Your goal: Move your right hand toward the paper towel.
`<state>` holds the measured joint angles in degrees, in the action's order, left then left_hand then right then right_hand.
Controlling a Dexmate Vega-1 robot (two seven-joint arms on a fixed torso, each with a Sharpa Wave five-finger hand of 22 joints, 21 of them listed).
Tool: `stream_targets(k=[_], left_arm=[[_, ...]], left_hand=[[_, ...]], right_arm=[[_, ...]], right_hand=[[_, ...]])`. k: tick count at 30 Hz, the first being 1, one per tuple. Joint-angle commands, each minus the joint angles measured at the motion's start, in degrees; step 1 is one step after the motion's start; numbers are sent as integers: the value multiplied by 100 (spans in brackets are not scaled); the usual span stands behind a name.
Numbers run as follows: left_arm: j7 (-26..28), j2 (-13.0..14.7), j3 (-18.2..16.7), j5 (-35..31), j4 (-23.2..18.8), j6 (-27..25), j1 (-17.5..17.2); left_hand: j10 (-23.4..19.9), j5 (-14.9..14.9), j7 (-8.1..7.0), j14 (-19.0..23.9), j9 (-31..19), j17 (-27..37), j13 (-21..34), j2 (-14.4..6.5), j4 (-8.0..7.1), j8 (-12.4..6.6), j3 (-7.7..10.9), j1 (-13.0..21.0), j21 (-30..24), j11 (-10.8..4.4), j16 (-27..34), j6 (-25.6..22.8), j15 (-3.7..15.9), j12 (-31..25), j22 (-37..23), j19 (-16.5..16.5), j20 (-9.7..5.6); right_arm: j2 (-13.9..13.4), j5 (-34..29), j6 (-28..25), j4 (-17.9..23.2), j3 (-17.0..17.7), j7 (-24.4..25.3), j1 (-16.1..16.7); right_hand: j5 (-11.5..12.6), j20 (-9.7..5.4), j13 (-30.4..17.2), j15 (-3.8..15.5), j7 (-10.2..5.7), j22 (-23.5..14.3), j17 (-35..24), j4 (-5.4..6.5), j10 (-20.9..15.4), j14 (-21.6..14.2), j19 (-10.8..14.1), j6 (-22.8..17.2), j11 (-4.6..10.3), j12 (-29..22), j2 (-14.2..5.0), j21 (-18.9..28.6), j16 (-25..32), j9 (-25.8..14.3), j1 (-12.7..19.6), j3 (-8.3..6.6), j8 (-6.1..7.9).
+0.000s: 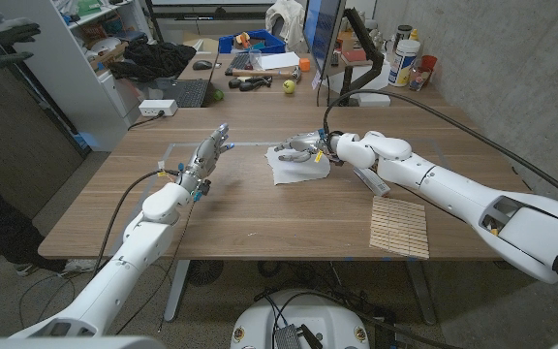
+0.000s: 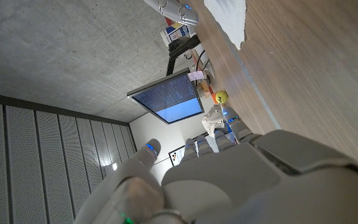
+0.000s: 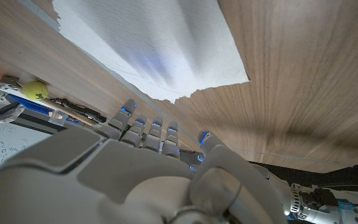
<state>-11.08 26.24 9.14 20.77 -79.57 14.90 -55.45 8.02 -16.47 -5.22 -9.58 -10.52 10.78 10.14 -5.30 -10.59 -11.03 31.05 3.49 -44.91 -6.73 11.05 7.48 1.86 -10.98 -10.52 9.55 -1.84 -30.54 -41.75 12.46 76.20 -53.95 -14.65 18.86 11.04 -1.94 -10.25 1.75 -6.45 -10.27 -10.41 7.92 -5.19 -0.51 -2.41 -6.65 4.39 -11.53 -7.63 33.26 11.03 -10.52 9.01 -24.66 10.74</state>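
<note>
Left robot hand (image 1: 209, 155) raised over the left part of the wooden surface (image 1: 250, 218), fingers stretched and apart, nothing in them; well apart from the paper towel. Same hand seen from behind in its own wrist view (image 2: 229, 180), released, with a torn corner of the paper towel (image 2: 225, 18) lying on the wood beyond it.

Paper towel (image 1: 298, 167) near the middle of the surface, a little right of centre: a white sheet, flat, with a ragged edge. In the right wrist view, paper towel (image 3: 148, 43) spread just ahead of the fingertips (image 3: 157, 124).

Right robot hand (image 1: 298, 148) at the far edge of the sheet, reaching in from the right, fingers partly curled above it. Whether touching or hovering just over the paper: cannot tell from the head view. Right robot hand (image 3: 123, 174) from behind: fingers bent but apart, nothing pinched, so released and not grasping.

Further right, a slatted wooden mat (image 1: 399, 228) lying near the front edge under the right forearm, not involved.

Judged by position, approach very nearly complete or already complete: hand over the towel's edge, no wide gap left to cross. At most, a small settling toward the sheet's middle. No grasp asked for by the task.
</note>
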Motion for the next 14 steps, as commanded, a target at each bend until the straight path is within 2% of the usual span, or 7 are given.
stream_targets(k=[1, 8, 14], left_arm=[[-228, -39, 73, 49, 334, 91, 227], [-291, -38, 62, 57, 497, 110, 331], [-317, -68, 46, 42, 706, 142, 463]], left_hand=[[19, 10, -15, -332, -17, 21, 19, -477, -9, -12, 36, -50, 3, -8, 28, 16, 244, -16, -13, 661, -205], [16, 12, -12, -327, -17, 21, 19, -477, -10, -14, 37, -52, 5, -13, 30, 12, 248, -17, -13, 657, -209], [16, 13, -14, -328, -17, 21, 19, -478, -11, -15, 39, -54, 7, -12, 30, 8, 249, -17, -14, 654, -210]], right_arm=[[66, -5, -107, -107, -64, -7, -31], [253, -9, 19, -499, -195, 52, -231], [517, 20, 259, -1106, -383, 187, -486]], right_hand=[[5, -353, -23, 337, -14, -9, -11, 14, 5, 51, -35, 45, -18, 6, -277, -9, -6, -31, 32, 24, -3], [6, -353, -23, 335, -13, -9, -10, 14, 3, 50, -34, 47, -25, 1, -277, -18, -4, -32, 34, 25, 1], [7, -348, -23, 330, -9, -9, -10, 15, 11, 45, -30, 42, -20, 2, -278, -23, 0, -32, 35, 25, 5]])
